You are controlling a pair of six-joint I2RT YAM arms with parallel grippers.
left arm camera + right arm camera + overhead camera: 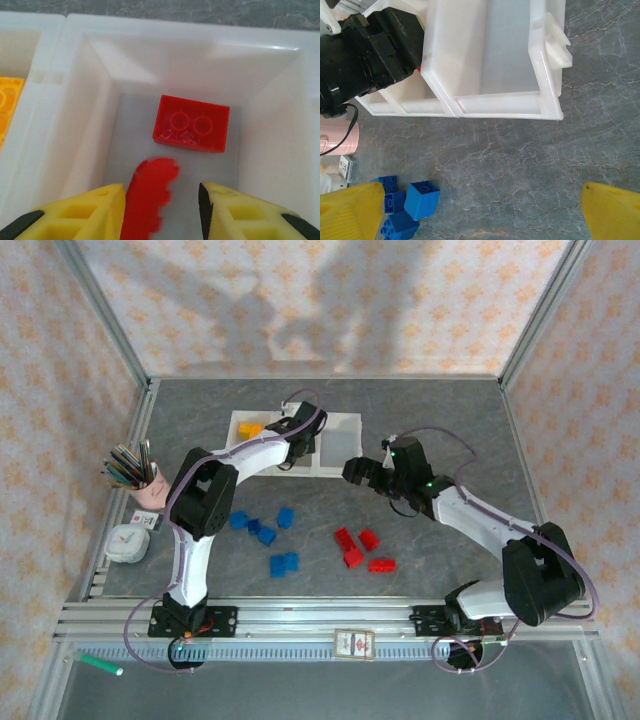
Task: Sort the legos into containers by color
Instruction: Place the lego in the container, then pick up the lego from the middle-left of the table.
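Nearest the arm bases, loose legos lie on the counter: a scatter of blue legos on the left and four red legos just right of them, the two groups apart. Beyond the red ones the right gripper hangs over bare counter with its fingers spread wide. A few of the blue legos lie just beside its left finger, and the containers lie ahead of it. Farther back, the left gripper is above the middle compartment, fingers parted. A blurred red lego shows between them, close to the left finger; whether it touches is unclear. Past it a second red brick lies flat on that compartment's floor. A yellow-orange lego sits in the compartment to the left.
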